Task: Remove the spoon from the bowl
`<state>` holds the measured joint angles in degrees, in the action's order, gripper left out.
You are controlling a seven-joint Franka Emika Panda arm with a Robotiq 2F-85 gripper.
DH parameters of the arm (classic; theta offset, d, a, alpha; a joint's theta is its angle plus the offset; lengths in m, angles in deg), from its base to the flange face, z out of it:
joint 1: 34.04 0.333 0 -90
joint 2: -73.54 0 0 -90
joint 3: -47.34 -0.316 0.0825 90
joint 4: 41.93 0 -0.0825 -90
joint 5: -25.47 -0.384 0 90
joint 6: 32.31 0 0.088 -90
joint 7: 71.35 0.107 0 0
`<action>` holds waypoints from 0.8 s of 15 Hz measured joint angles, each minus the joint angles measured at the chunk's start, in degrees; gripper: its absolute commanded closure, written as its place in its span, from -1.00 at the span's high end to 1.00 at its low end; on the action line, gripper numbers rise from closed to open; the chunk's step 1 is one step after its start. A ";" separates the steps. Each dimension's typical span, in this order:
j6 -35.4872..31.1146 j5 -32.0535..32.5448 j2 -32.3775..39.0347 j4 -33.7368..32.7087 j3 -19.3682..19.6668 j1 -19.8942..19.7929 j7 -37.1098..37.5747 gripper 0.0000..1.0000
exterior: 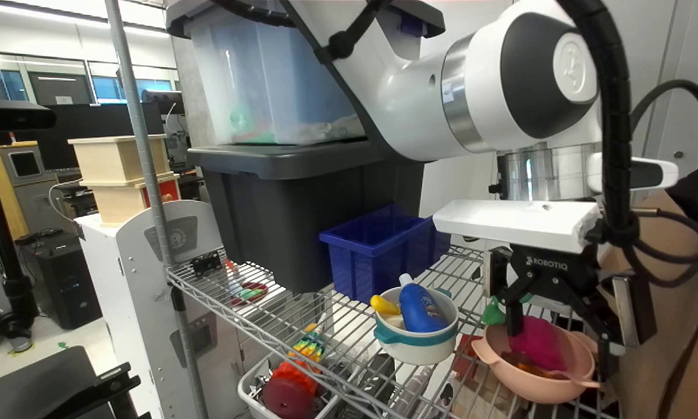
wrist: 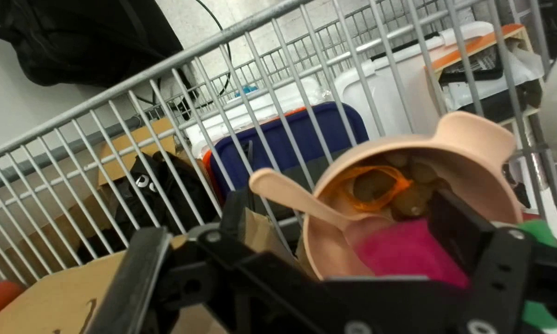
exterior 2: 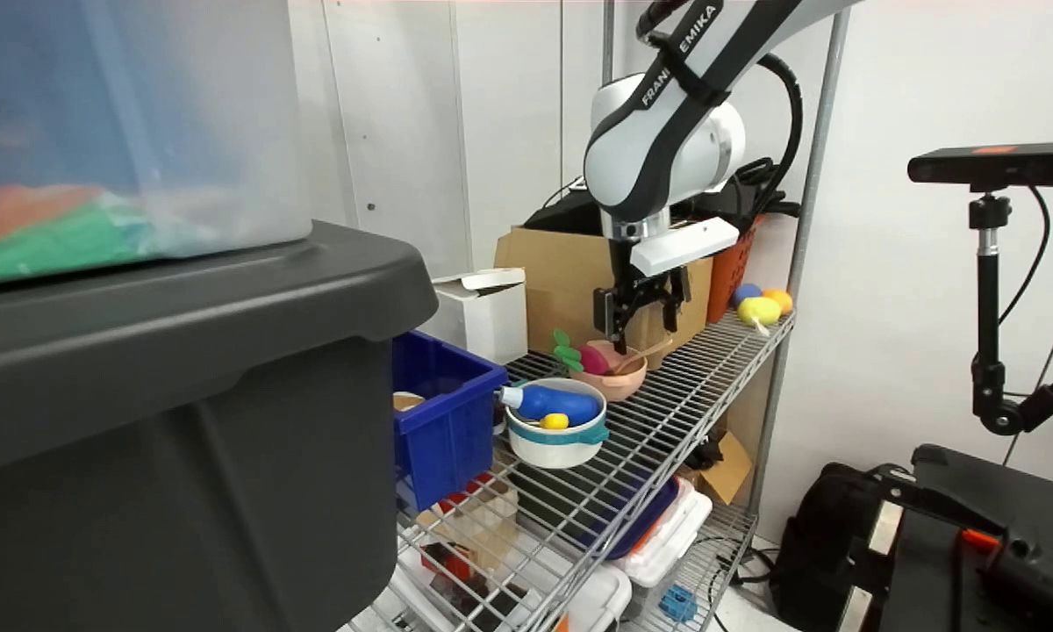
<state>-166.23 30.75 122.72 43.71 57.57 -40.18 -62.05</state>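
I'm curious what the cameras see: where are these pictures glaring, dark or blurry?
In an exterior view, a ceiling light glares white; in the wrist view, the pink thing looks soft-edged, and shadow darkens part of the peach bowl inside.

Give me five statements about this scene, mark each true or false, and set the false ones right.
1. The peach plastic spoon rests in the round tan-peach plastic bowl. True.
2. The spoon lies entirely inside the bowl. False: its handle sticks out.
3. A white-capped blue plastic bottle lies in the round white bowl with a teal band. True.
4. That bottle stands upright. False: it lies tipped at a slant.
5. The robot's black, jointed fingers are spread open. True.
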 measured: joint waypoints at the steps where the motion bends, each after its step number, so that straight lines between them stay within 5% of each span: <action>1: 0.50 0.03 -0.01 -1.02 -0.07 0.36 -0.27 1.00; 12: 2.87 -0.04 -0.41 -4.84 -1.65 0.79 -7.31 1.00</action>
<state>-163.36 30.71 122.31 38.87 55.92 -39.39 -69.36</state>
